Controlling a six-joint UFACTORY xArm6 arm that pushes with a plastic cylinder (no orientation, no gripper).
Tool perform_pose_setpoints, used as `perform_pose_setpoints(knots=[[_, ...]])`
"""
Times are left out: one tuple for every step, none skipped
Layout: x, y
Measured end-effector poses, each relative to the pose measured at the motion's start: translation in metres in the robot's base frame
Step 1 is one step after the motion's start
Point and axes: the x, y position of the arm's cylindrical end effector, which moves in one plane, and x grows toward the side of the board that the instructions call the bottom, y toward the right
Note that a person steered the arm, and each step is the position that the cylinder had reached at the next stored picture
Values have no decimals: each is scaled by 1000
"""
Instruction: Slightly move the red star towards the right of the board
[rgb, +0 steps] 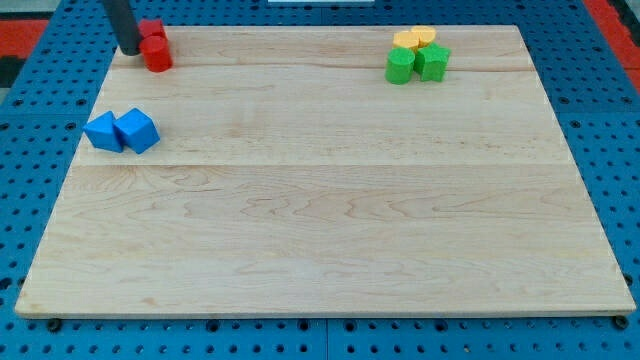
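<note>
Two red blocks sit touching at the top left corner of the wooden board (330, 200). One red block (152, 31) lies nearer the top edge; its shape is partly hidden by the rod. The other red block (157, 55) lies just below it. The upper one of them is the star. My tip (130, 48) rests on the board right against the left side of the red pair.
Two blue blocks (122, 131) sit touching at the left edge. At the top right, two yellow blocks (415, 39) sit above two green blocks (418, 63) in one cluster. A blue pegboard (600, 120) surrounds the board.
</note>
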Motion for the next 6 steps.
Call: perform_pose_setpoints(knots=[[-7, -21], [-22, -40], [-31, -27], [-22, 41], [-26, 89], [-44, 55]])
